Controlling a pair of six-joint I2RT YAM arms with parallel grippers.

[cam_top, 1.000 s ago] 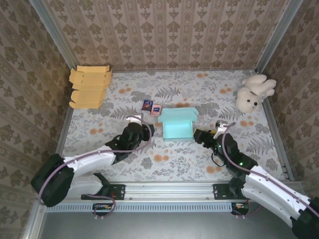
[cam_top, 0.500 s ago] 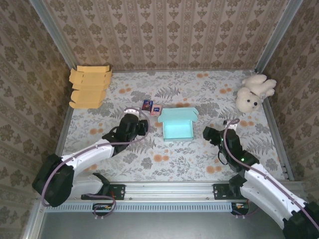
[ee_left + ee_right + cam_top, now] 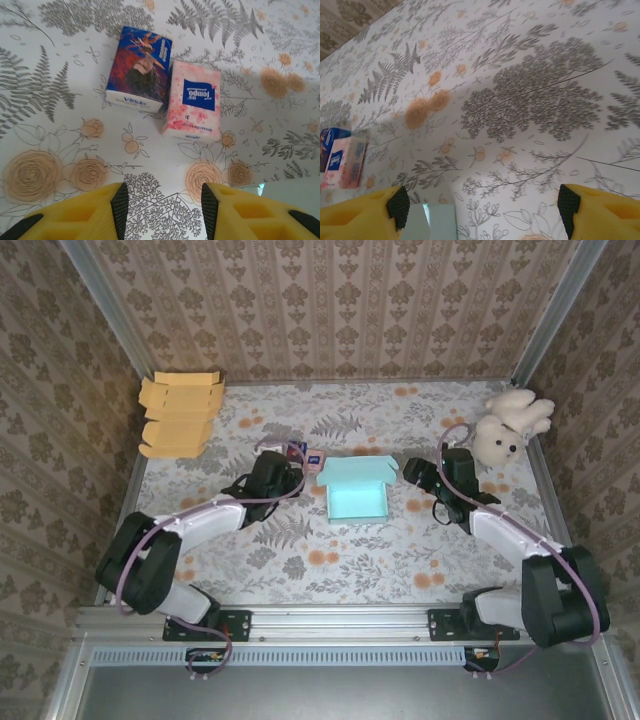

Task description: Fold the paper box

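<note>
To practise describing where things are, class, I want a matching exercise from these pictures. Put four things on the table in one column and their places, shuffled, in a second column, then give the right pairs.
Things
1. teal paper box
2. stack of flat tan cardboard
3. white plush toy
4. pink tissue pack

Places
A. far right corner of the table
B. right beside the blue pack
C. far left corner of the table
D. middle of the table

Pairs: 1-D, 2-C, 3-A, 4-B
</note>
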